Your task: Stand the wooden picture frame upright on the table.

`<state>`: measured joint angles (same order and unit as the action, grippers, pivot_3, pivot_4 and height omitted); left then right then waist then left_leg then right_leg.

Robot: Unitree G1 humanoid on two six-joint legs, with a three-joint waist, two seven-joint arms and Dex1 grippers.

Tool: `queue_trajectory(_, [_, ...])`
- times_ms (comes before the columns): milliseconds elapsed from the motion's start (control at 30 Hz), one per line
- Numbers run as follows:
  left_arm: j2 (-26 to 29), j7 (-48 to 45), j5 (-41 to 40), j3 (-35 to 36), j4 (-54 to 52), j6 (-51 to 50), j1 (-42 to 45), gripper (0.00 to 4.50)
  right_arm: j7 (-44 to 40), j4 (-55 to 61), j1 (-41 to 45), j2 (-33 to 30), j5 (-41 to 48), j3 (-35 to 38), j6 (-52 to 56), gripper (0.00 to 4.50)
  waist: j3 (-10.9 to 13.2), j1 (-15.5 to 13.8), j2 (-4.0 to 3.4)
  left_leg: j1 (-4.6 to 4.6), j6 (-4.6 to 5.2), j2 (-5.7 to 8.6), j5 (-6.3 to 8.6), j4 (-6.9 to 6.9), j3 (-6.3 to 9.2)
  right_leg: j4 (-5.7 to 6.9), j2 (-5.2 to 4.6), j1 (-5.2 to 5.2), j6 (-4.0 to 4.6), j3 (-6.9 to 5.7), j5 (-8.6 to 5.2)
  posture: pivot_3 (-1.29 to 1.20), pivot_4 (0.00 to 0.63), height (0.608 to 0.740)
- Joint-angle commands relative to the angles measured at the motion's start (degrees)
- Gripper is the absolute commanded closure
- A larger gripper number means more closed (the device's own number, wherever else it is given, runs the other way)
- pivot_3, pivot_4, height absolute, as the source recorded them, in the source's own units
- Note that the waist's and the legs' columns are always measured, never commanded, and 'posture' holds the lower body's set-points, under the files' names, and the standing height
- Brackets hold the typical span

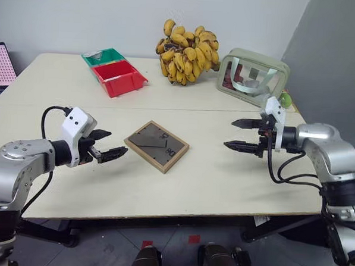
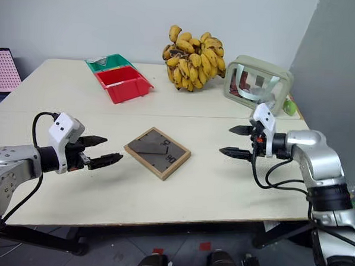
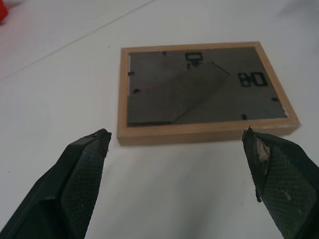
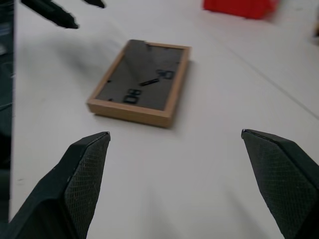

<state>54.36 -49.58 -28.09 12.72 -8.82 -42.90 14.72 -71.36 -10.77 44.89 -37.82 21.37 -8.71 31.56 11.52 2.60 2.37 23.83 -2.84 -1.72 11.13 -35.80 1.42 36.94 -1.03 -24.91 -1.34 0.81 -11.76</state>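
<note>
The wooden picture frame [image 1: 156,145] lies flat, dark back up, near the middle of the cream table [image 1: 210,188]; its stand flap lies folded against the back. My left gripper [image 1: 109,145] hovers open just to the frame's left, fingers pointing at it, nothing between them. My right gripper [image 1: 242,134] is open too, off to the frame's right with a wide gap of bare table between. In the left wrist view the frame [image 3: 199,92] sits just beyond the fingertips [image 3: 99,137]. The right wrist view shows the frame [image 4: 142,82] farther off.
A red bin [image 1: 119,78] and a green bin [image 1: 101,57] sit at the back left. A banana bunch [image 1: 186,53] is at the back centre, with a clear pale-green-edged pouch [image 1: 252,77] to its right. A seam line [image 1: 137,109] crosses the tabletop behind the frame.
</note>
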Motion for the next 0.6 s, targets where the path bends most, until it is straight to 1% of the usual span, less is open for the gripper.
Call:
queue_trajectory(33, [0.98, 0.30, 0.62, 1.14, -2.99, 0.37, -1.33, 0.00, -3.95, -6.35, 3.77, 2.21, -2.75, -2.89, -5.22, 0.04, 0.01, -0.07, 0.00, 0.07, 0.00, 0.03, 0.00, 0.00, -0.04, 0.00, -0.02, -0.07, 0.00, 0.03, 0.00, 0.00, 0.150, 0.740])
queue_trajectory(167, [-1.07, 4.48, -0.21, 3.23, -5.57, -2.90, -2.74, 0.00, -4.36, -13.88, 6.89, 4.87, -5.47, -3.91, -9.73, 0.04, 0.02, -0.46, 0.00, 0.16, 0.00, 0.04, 0.00, -0.01, -0.06, 0.01, -0.02, -0.15, -0.03, 0.06, 0.02, 0.00, 0.150, 0.740])
queue_trajectory(233, [-2.72, 6.92, -0.63, 4.71, -7.17, -4.24, -4.33, 0.00, -2.89, -18.47, 8.65, 6.76, -7.24, -3.79, -12.79, 0.04, 0.01, -0.53, 0.00, 0.15, 0.00, 0.03, 0.00, 0.00, -0.06, 0.02, -0.02, -0.16, -0.03, 0.05, 0.02, 0.00, 0.150, 0.740])
queue_trajectory(267, [-4.60, 8.93, -1.28, 5.91, -7.84, -5.24, -4.87, 0.00, -1.24, -21.43, 9.82, 8.14, -8.21, -3.55, -14.62, 0.04, 0.01, -0.56, 0.00, 0.12, 0.00, 0.03, 0.00, 0.00, -0.07, 0.04, -0.02, -0.15, -0.03, 0.06, 0.02, 0.00, 0.150, 0.740])
queue_trajectory(333, [-10.74, 15.35, -2.53, 8.72, -8.59, -7.14, -4.81, 0.00, 7.41, -29.94, 13.16, 12.00, -11.48, -2.69, -19.47, 0.04, 0.01, -0.54, 0.00, 0.10, 0.00, 0.01, 0.00, -0.01, -0.06, 0.08, 0.00, -0.15, -0.04, 0.05, 0.03, 0.00, 0.150, 0.740])
queue_trajectory(400, [-17.56, 22.45, -2.33, 10.70, -8.83, -7.90, -4.42, 0.29, 17.64, -39.56, 17.09, 16.36, -13.67, -1.01, -22.39, 0.00, 0.00, -0.36, 0.01, 0.03, 0.00, 0.01, -0.01, -0.02, -0.11, 0.11, -0.01, -0.12, -0.06, 0.09, 0.05, 0.00, 0.150, 0.740])
queue_trajectory(433, [-20.28, 25.38, -1.59, 10.68, -9.02, -8.10, -4.53, 0.49, 21.46, -43.80, 18.74, 18.37, -14.25, -0.26, -23.08, 0.31, 0.00, -0.27, 0.01, 0.04, -0.01, -0.02, -0.01, -0.05, -0.07, 0.10, 0.03, -0.11, -0.07, 0.07, 0.12, 0.00, 0.150, 0.740])
queue_trajectory(500, [-24.73, 30.29, -0.07, 10.05, -9.10, -8.28, -4.55, 0.89, 25.74, -49.77, 20.64, 21.29, -16.11, -0.16, -26.37, 0.50, 0.01, -0.30, 0.03, 0.05, -0.01, -0.02, -0.02, -0.10, -0.07, 0.14, 0.05, -0.09, -0.21, 0.10, 0.24, 0.00, 0.150, 0.740])
queue_trajectory(600, [-29.23, 34.81, 2.65, 6.21, -8.11, -7.23, -4.17, 1.48, 31.40, -55.62, 22.06, 24.83, -19.61, -1.26, -31.04, 1.21, -0.02, -0.51, 0.05, 0.04, -0.01, 0.04, -0.02, -0.08, -0.06, 0.11, 0.03, -0.04, -0.37, 0.14, 0.35, 0.00, 0.150, 0.740])
